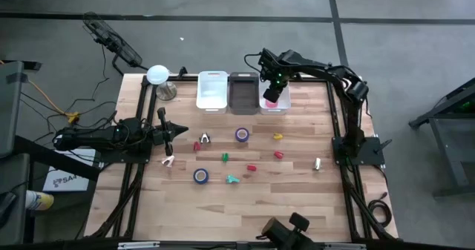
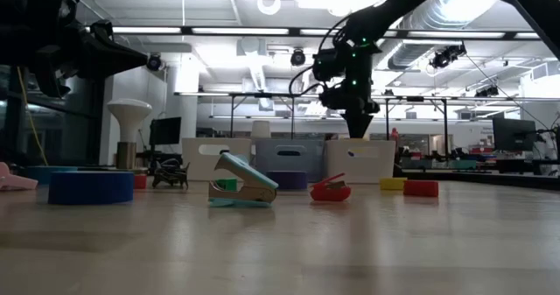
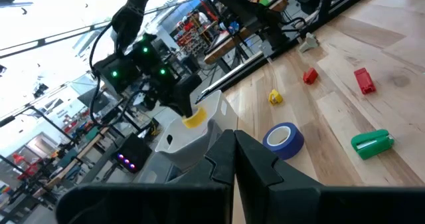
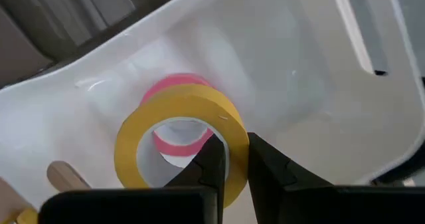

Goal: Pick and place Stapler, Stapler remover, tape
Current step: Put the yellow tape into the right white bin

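Observation:
My right gripper [image 4: 234,147] hangs fingers down over the right white bin [image 1: 285,107] at the table's far edge, shut on a yellow tape roll [image 4: 174,121]. A pink roll [image 4: 174,141] lies in that bin under it. Two blue tape rolls [image 1: 242,134] [image 1: 200,176] lie flat on the table. A dark stapler remover [image 1: 204,139] and small staplers, green [image 1: 225,157], teal [image 1: 233,179] and red [image 1: 278,154], lie around them. My left gripper [image 1: 174,131] waits shut and level at the table's left side. My right gripper pinches the yellow roll's wall [image 4: 236,127] with one finger [image 4: 211,159] inside the hollow centre and the other outside. The fingers come from above, pointing down. The roll hangs roughly flat, lifted clear, over the bin's inside.
A grey bin [image 1: 243,92] and another white bin [image 1: 211,90] stand left of the right bin. A white lamp-like object [image 1: 157,75] stands at the far left corner. A yellow block [image 1: 277,136], a red one [image 1: 251,167] and a pale piece [image 1: 317,163] lie on the wood.

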